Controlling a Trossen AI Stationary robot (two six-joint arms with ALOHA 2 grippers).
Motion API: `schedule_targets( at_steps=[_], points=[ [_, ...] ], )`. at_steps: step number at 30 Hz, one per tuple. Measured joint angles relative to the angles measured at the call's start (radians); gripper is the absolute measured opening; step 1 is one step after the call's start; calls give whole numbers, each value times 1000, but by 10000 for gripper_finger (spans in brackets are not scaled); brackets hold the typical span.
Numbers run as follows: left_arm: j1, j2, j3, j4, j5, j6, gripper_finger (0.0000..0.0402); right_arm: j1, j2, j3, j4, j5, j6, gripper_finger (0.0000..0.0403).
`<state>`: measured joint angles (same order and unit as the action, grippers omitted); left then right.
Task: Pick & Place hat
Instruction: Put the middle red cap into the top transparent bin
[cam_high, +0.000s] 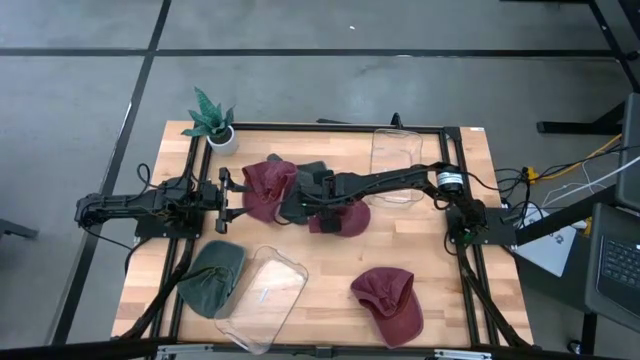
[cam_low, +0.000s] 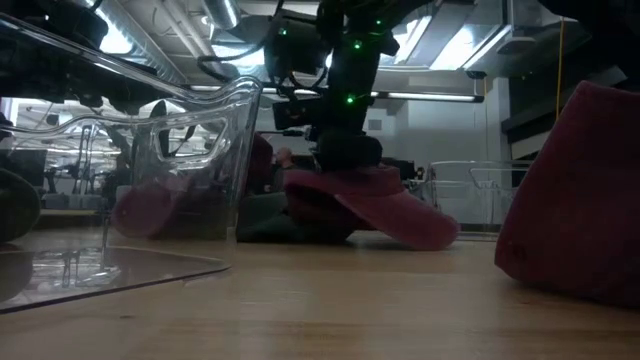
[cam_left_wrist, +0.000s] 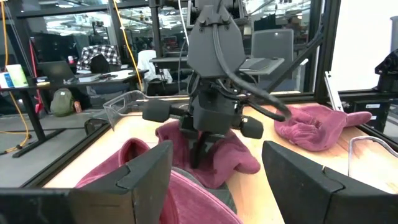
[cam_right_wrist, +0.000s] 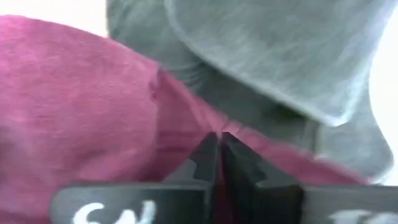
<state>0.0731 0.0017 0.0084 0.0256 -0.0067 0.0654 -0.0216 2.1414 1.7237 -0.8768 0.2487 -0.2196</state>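
Observation:
Several caps lie on the table. My right gripper (cam_high: 325, 207) reaches in from the table's right to the middle and is shut on a maroon cap (cam_high: 342, 218). Beside it lie a dark grey cap (cam_high: 303, 190) and a second maroon cap (cam_high: 267, 186). My left gripper (cam_high: 222, 196) hovers open just left of that second maroon cap (cam_left_wrist: 186, 193), touching nothing. A green cap (cam_high: 212, 275) and a third maroon cap (cam_high: 388, 300) rest flat near the near edge. My right gripper (cam_right_wrist: 218, 155) pinches a raised fold of the maroon cap's crown (cam_left_wrist: 214, 163) between its two shut fingers, coming from above and pointing down. The cap sits tilted under the fingers, and its brim (cam_low: 430, 232) slopes down to the tabletop.
A clear plastic bin (cam_high: 397, 160) stands at the far right and another (cam_high: 262, 295) stands upright near the near edge by the green cap. A small potted plant (cam_high: 212, 122) stands at the far left corner. Bare wood shows at the near middle.

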Motion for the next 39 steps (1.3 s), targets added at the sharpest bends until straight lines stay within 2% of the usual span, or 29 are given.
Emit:
schedule_targets(
  at_steps=[2,5,9,12,25,33,39],
  points=[
    [0,0,0,0,0,0,245,2,0,0,-24,-49,45,6],
    [0,0,0,0,0,0,245,18,-2,0,-64,-67,125,4],
    [0,0,0,0,0,0,245,46,-17,0,-129,-75,233,18],
    [0,0,0,0,0,0,245,66,-31,0,-172,-119,274,32],
    [0,0,0,0,0,0,245,140,-64,0,-322,-381,246,41],
    [0,0,0,0,0,0,245,153,-92,0,-330,-382,128,41],
    [0,0,0,0,0,0,245,153,-95,0,-240,-353,185,42]
  ],
)
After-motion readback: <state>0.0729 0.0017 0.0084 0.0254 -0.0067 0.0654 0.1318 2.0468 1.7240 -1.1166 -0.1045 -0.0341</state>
